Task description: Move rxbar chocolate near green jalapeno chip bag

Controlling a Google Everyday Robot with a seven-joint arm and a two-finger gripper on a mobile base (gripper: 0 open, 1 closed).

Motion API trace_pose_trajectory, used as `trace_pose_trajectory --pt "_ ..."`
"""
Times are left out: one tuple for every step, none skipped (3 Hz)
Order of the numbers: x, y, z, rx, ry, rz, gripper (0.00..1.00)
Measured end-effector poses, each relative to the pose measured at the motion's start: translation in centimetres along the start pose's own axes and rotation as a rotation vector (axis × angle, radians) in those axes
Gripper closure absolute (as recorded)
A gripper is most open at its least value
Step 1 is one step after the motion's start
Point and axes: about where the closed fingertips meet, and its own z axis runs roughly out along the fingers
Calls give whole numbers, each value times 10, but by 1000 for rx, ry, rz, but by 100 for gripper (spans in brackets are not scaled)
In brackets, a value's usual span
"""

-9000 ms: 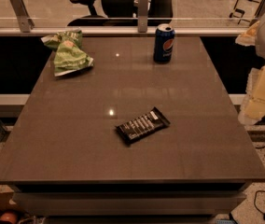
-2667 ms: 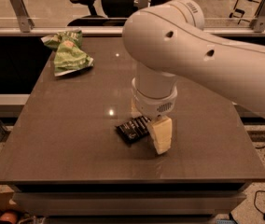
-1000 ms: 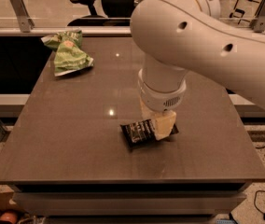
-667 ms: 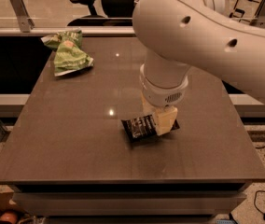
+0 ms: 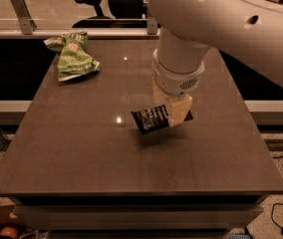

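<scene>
The rxbar chocolate (image 5: 150, 119), a flat black wrapper with white lettering, hangs a little above the table's middle, with its shadow on the top just below it. My gripper (image 5: 173, 114) comes down from the big white arm and is shut on the bar's right end; a cream-coloured finger (image 5: 180, 107) covers that end. The green jalapeno chip bag (image 5: 73, 59), crumpled and light green, lies at the far left of the table, well apart from the bar.
The dark brown table (image 5: 81, 148) drops off at its front and side edges. The white arm (image 5: 221, 19) fills the upper right and hides the far right of the table. A rail and office chairs (image 5: 94, 4) stand behind the table.
The gripper has closed on the bar and lifted it off the table; the bar now sits higher in view, with its shadow below it. The chip bag has not moved.
</scene>
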Motion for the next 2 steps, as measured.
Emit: trace_pose_trajectory --pt "9 -20 -14 27 -11 -13 100" --pt "17 -40 -24 54 -31 -13 100"
